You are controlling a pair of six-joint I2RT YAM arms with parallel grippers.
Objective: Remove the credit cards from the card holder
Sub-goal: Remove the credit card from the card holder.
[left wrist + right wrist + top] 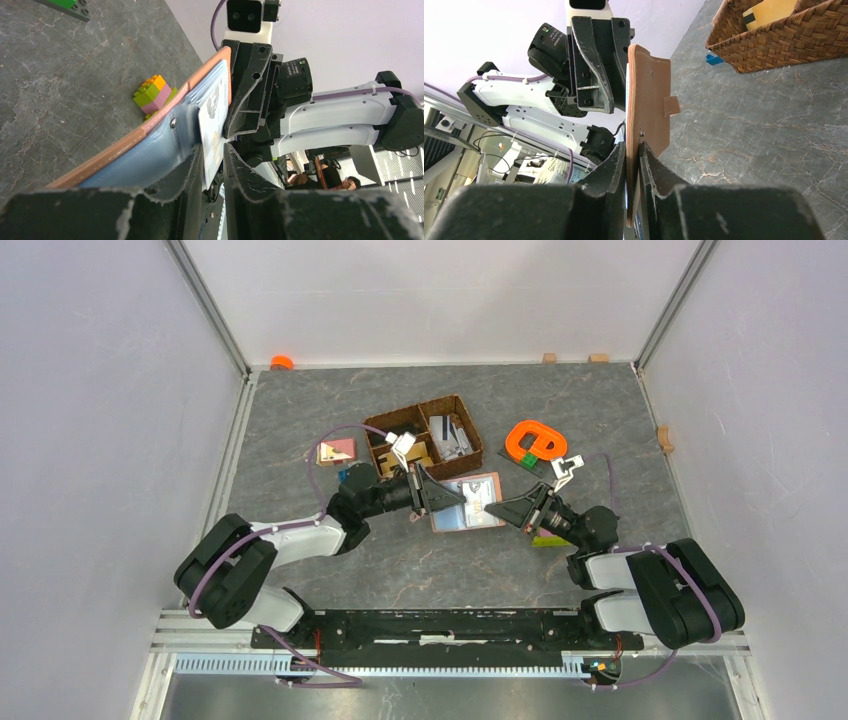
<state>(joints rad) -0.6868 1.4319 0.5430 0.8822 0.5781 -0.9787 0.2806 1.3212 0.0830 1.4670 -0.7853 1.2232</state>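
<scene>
Card holder (468, 502) noted opened out, just in front of the woven basket (425, 437) and suspended between the two arms over the grey table (300, 400). Right gripper (633, 150) is clamped on the edge of its brown leather cover, fingers pressed against both faces. Left gripper (212, 155) is slightly open around a white credit card (212, 120) that stands partly out of a pale inner sleeve, with a stack of coloured toy bricks (155, 92) lying on the table beyond.

bright, even light with soft shadows; overhead view sharp; wrist views blurred up close
</scene>
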